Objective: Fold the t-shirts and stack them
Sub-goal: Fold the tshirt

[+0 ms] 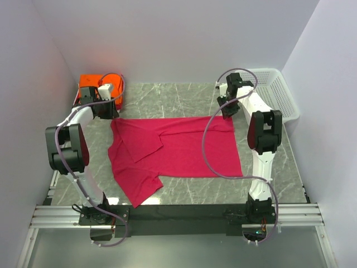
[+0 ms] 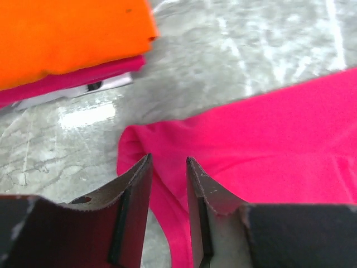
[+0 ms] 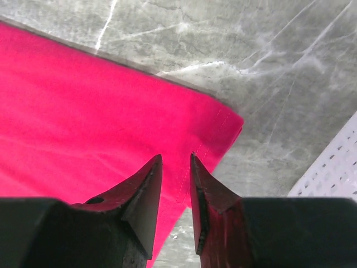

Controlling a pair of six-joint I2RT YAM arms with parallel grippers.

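A crimson-pink cotton short-sleeved t-shirt point(image 1: 184, 151) lies spread flat across the middle of the grey marbled worktop point(image 1: 184, 100), turned sideways so that its hem runs down the right side of the overhead frame. One sleeve is folded inward over the body in the left half of the cloth, and the other sticks out toward the lower left. The left hand point(image 2: 168, 159) hangs over the shirt's upper left corner. Its two dark fingers point(image 2: 136, 190) stand a narrow gap apart, with nothing pinched between them, and the rounded pink edge of the cloth lies just below the tips. The right hand point(image 3: 175, 156) hangs over the upper right corner of the same shirt, where a stitched hem meets the bare stone. Its fingers point(image 3: 148, 187) are likewise parted by a slim gap and grip nothing. In the upper left corner of the overhead view, close to the spread shirt, sits a folded bright orange t-shirt point(image 2: 67, 33), resting on top of a folded pink t-shirt point(image 2: 72, 81) whose edge shows beneath it. A white plastic mesh basket point(image 1: 279, 92) stands at the upper right of the worktop, just beside the right arm, and its perforated wall shows at the lower right edge of the right wrist view.
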